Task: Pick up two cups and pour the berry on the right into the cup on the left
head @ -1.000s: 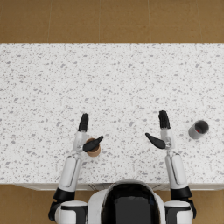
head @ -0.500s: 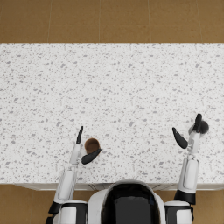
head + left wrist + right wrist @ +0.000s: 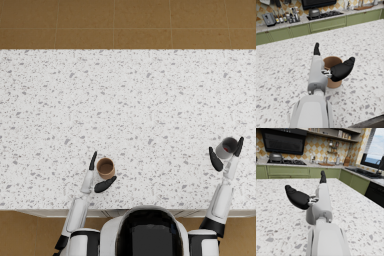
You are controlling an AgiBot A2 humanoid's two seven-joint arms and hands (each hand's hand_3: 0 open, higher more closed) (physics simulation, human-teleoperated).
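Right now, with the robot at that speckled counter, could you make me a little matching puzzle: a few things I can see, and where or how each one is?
Things:
1. brown cup
2. grey cup
3. left hand
4. countertop

Descriptions:
A. white with dark speckles, carrying both cups
B. dark inside with something reddish, standing near the counter's right edge
C. spread around the brown cup, fingers not closed on it
D. looks empty, standing near the front edge on the robot's left

Pairs: 1-D, 2-B, 3-C, 4-A
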